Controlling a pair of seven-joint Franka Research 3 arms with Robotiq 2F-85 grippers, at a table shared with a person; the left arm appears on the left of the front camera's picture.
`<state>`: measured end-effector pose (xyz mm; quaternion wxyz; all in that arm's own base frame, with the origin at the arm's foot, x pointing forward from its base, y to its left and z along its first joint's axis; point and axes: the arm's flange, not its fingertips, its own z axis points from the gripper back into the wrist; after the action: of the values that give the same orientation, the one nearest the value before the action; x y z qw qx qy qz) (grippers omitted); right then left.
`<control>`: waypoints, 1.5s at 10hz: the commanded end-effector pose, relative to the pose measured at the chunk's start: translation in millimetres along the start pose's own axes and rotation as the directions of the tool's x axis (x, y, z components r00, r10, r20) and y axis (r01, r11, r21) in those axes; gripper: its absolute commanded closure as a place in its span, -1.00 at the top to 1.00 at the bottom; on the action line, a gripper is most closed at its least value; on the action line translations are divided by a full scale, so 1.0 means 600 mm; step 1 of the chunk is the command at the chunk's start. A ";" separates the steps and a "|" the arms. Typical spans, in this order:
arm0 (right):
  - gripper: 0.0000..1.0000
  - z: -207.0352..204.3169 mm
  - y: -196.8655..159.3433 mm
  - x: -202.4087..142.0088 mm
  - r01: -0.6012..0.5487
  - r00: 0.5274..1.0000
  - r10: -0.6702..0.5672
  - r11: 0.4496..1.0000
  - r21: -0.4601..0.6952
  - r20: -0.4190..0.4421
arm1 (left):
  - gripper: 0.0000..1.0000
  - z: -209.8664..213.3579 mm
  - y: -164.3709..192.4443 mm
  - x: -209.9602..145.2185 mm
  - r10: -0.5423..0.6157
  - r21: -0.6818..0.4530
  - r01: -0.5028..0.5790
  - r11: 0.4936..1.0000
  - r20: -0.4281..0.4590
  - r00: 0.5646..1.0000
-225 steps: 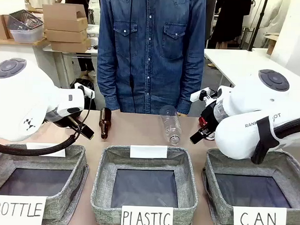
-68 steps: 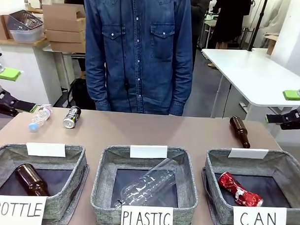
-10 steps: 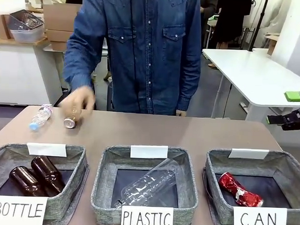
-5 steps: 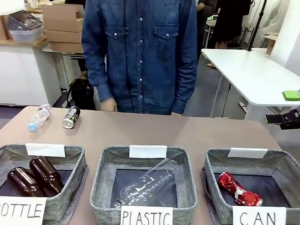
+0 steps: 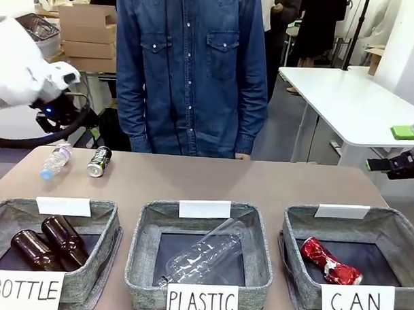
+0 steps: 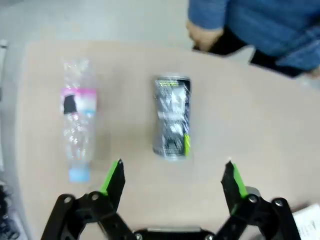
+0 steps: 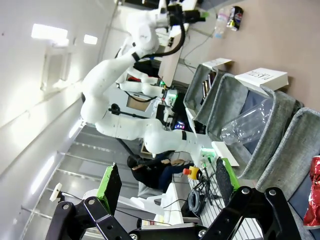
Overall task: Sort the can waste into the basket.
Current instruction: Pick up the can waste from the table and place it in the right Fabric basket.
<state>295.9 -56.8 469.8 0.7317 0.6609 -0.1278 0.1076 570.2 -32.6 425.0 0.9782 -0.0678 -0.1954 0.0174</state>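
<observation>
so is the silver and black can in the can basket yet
No, the silver-and-black can lies on the table beside a small plastic bottle.

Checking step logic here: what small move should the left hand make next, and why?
Probably lower the open left hand straight down over the silver-and-black can, which lies on the table in line between its fingers, beside a plastic bottle. The red can already lies in the CAN basket; this one does not.

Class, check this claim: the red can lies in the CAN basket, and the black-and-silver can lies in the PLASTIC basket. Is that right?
No. The red can is in the CAN basket, but the black-and-silver can lies on the table beside a plastic bottle, not in the PLASTIC basket. The front view shows it.
</observation>
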 end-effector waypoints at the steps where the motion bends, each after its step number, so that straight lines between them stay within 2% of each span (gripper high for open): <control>1: 1.00 0.003 0.002 0.002 -0.027 1.000 0.027 1.000 0.007 -0.003 | 1.00 -0.050 -0.022 0.037 0.041 0.160 -0.040 0.986 -0.005 0.999; 3: 1.00 0.003 0.002 0.002 -0.027 1.000 0.027 1.000 0.007 -0.003 | 1.00 -0.132 -0.047 0.054 0.059 0.144 -0.057 0.988 -0.011 0.998; 5: 1.00 0.003 0.002 0.002 -0.027 1.000 0.027 1.000 0.007 -0.003 | 1.00 -0.211 -0.055 0.047 0.080 0.093 -0.071 0.993 -0.096 0.992; 7: 1.00 0.003 0.002 0.002 -0.027 1.000 0.027 1.000 0.007 -0.003 | 1.00 -0.254 -0.053 0.032 0.085 0.137 -0.063 0.988 -0.155 0.984; 8: 1.00 0.003 0.002 0.002 -0.027 1.000 0.027 1.000 0.007 -0.003 | 0.68 -0.256 -0.049 0.034 0.070 0.141 -0.048 0.989 -0.157 0.985; 9: 1.00 0.003 0.002 0.002 -0.027 1.000 0.027 1.000 0.007 -0.003 | -0.19 -0.247 -0.050 0.034 0.062 0.127 -0.041 0.991 -0.166 0.984; 10: 1.00 0.003 0.002 0.002 -0.027 1.000 0.027 1.000 0.007 -0.003 | -0.51 -0.242 -0.052 0.031 0.057 0.131 -0.036 0.991 -0.155 0.986; 11: 1.00 0.003 0.002 0.002 -0.027 1.000 0.027 1.000 0.007 -0.003 | -1.00 -0.241 -0.056 0.027 0.048 0.136 -0.027 0.990 -0.154 0.987; 13: 1.00 0.003 0.002 0.002 -0.027 1.000 0.027 1.000 0.007 -0.003 | -1.00 -0.227 -0.067 0.024 0.028 0.143 -0.007 0.990 -0.144 0.989; 14: 1.00 0.003 0.002 0.002 -0.027 1.000 0.027 1.000 0.007 -0.003 | -0.92 -0.218 -0.072 0.024 0.025 0.148 -0.006 0.989 -0.127 0.992; 15: 1.00 0.003 0.002 0.002 -0.027 1.000 0.027 1.000 0.007 -0.003 | -1.00 -0.217 -0.072 0.024 0.024 0.152 -0.005 0.988 -0.125 0.992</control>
<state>295.9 -57.0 469.8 0.7317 0.6608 -0.1279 0.1074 641.6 -94.0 313.8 0.9915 -0.0106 -0.1237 0.0384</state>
